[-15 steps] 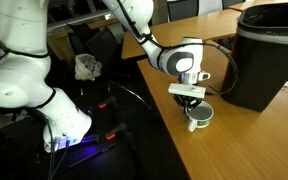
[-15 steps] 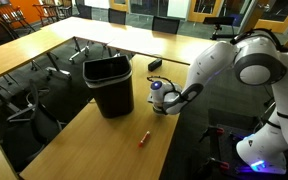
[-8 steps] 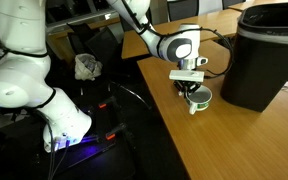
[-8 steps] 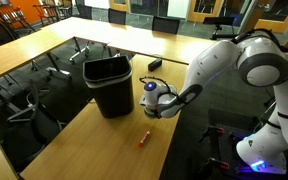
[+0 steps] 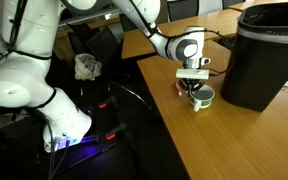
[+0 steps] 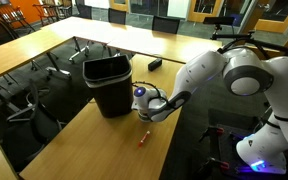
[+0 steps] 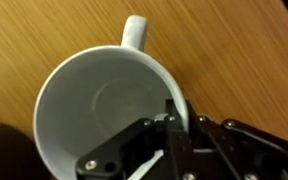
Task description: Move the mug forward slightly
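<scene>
The small white mug with a dark inside stands on the wooden table, close beside the black bin. My gripper reaches down onto it from above and is shut on its rim. In the wrist view the mug fills the frame, its handle pointing up, and my fingers pinch the rim wall, one inside and one outside. In an exterior view the mug is hidden behind my gripper, next to the bin.
A thin red-orange pen lies on the table in front of the bin. The table edge runs close to the mug. A dark object sits on the far end of the table. The robot base stands beside the table.
My gripper has moved with the mug along the table, closer alongside the bin; the mug stays in its grip.
</scene>
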Robot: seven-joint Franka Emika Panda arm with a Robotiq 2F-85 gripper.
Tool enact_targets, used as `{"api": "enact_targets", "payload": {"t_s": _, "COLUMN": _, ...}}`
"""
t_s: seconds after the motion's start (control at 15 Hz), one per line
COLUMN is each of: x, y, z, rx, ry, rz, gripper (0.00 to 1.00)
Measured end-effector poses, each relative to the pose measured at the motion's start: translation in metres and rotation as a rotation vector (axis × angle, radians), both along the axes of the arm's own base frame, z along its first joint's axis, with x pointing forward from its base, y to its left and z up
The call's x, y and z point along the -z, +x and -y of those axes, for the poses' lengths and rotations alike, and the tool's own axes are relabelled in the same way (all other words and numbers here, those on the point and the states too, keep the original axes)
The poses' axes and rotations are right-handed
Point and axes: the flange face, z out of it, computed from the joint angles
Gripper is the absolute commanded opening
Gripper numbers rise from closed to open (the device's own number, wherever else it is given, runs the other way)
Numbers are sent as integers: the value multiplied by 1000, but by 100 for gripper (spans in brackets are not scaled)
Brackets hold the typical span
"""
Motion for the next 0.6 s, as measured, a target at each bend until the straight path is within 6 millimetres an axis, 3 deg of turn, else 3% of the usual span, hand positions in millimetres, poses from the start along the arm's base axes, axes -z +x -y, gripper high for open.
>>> {"api": "enact_targets", "payload": {"t_s": 0.2, "x": 1, "y": 13, "z": -3, "rx": -6, "ry": -1, "rz": 21, "gripper": 4}}
{"api": "enact_targets", "payload": {"t_s": 0.27, "x": 1, "y": 16, "z": -4, "rx": -8, "ry": -1, "rz": 24, "gripper": 35}}
{"api": "enact_targets", "payload": {"t_s": 0.33, "x": 3, "y": 17, "z": -5, "rx": -10, "ry": -1, "rz": 24, "gripper": 36}}
{"api": "enact_targets", "payload": {"t_s": 0.6, "x": 0, "y": 18, "z": -8, "rx": -25, "ry": -8, "rz": 28, "gripper": 66}}
